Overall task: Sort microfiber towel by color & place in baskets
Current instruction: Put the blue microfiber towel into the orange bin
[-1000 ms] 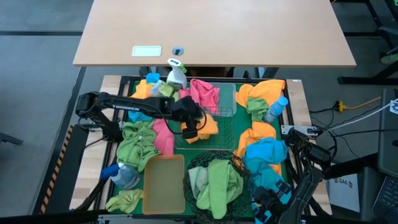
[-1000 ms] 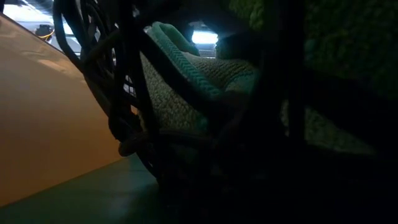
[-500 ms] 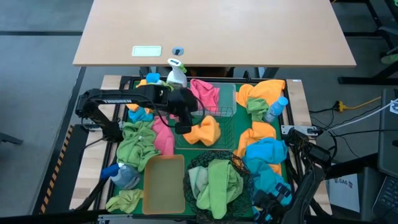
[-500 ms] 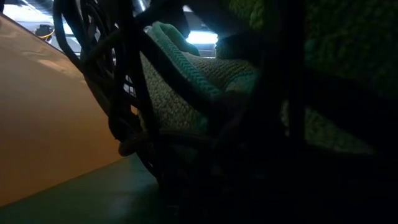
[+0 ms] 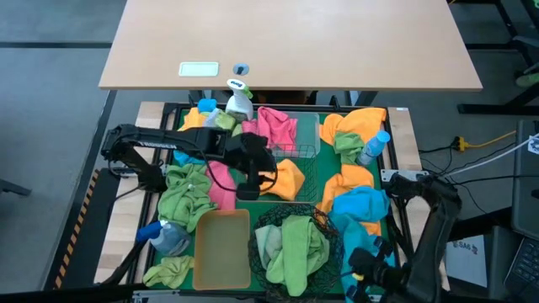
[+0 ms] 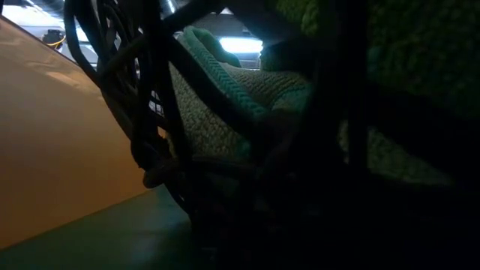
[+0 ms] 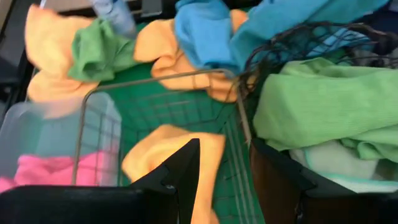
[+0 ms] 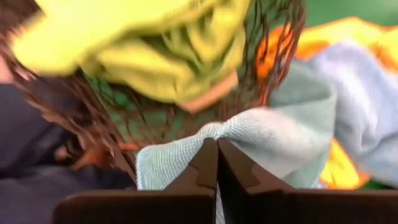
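Seen from above, a green mat point(image 5: 313, 172) is crowded with towels and four baskets. The landmark is the wire basket point(image 5: 307, 181) at the mat's middle. An orange towel point(image 5: 285, 177) lies inside it, and the left gripper point(image 5: 249, 187) hangs over its left edge, fingers parted, holding nothing; from its wrist the same orange towel point(image 7: 177, 152) shows between the fingers point(image 7: 180, 171). A clear basket point(image 5: 299, 139) with a pink towel point(image 5: 276, 126) touches the wire basket's far side. A round black mesh basket point(image 5: 295, 240) with green towels point(image 5: 296, 244) sits just in front. A tan bin point(image 5: 222, 248) sits beside that, to the front left. The right gripper point(image 5: 360, 278) is low at the front right, beside the mesh basket point(image 8: 273, 56), fingers pressed together on a pale blue towel point(image 8: 273, 155), gripping it.
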You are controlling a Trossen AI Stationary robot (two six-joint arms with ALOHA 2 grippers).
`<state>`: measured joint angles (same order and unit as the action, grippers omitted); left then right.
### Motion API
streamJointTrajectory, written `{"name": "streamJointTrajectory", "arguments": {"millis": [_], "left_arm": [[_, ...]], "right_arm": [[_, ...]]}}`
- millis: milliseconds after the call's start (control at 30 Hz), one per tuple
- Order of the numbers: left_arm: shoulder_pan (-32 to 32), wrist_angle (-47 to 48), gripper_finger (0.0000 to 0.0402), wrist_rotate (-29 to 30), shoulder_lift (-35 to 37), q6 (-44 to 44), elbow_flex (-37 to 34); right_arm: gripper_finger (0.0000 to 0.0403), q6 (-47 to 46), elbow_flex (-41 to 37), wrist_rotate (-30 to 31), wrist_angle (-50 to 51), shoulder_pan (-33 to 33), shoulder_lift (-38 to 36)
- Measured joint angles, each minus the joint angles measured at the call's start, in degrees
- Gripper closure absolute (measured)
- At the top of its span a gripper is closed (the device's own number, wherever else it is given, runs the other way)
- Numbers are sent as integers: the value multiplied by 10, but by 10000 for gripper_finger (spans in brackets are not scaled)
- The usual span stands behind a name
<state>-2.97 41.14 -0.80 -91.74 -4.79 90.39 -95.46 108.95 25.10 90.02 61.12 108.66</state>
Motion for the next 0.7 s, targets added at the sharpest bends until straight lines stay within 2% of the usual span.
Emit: {"name": "streamJointTrajectory", "arguments": {"millis": [400, 567, 700], "left_arm": [[-56, -104, 269, 2, 0, -45, 0], [-68, -134, 268, 2, 0, -76, 0], [-73, -143, 250, 2, 0, -77, 0]], "right_arm": [[403, 92, 0, 251, 0, -8, -83], [403, 167, 0, 318, 0, -42, -99], [403, 227, 0, 324, 0, -87, -110]]}}
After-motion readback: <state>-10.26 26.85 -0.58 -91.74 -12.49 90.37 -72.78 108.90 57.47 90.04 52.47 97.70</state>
